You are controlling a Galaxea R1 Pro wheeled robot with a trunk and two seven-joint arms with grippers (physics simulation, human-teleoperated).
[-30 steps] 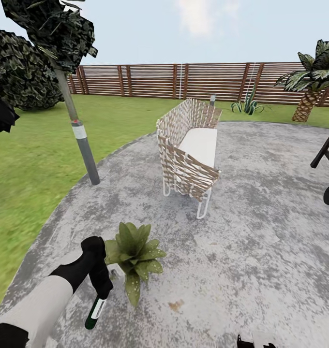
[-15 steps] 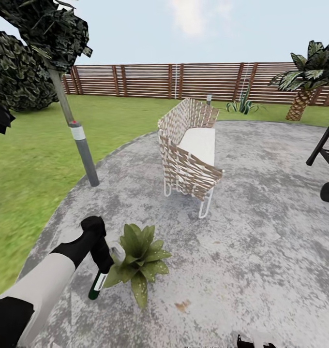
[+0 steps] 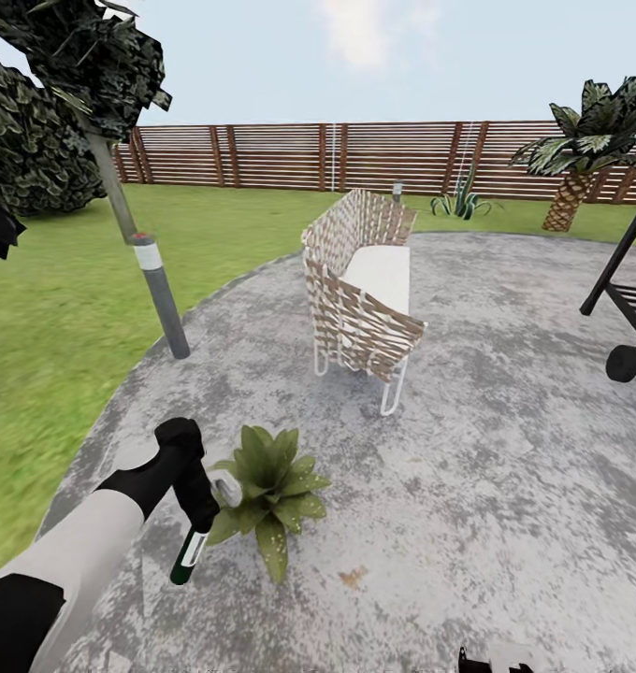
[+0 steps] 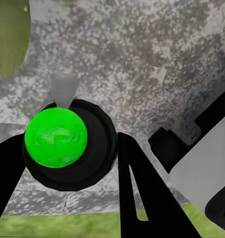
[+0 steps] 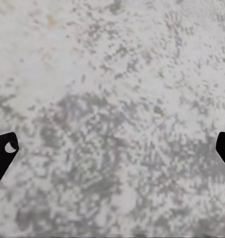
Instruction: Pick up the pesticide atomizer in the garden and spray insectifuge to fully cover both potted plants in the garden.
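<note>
While left gripper [image 3: 193,509] clamps the pesticide atomizer [image 3: 187,558], potted plant [image 3: 271,481] just beside; right gripper [image 5: 112,148] spread wide

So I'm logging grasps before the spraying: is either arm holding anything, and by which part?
The left gripper holds the slim dark green atomizer bottle by its upper end, bottle hanging below. The right jaws stand apart over bare stone.

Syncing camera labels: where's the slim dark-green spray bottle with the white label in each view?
Head: bottle lower left, in left gripper, beside green succulent.
Left wrist: bottle end-on, green disc in dark ring, between fingers.
Right wrist: bare stone, right gripper open.
Shared landmark: mottled grey stone patio.
</note>
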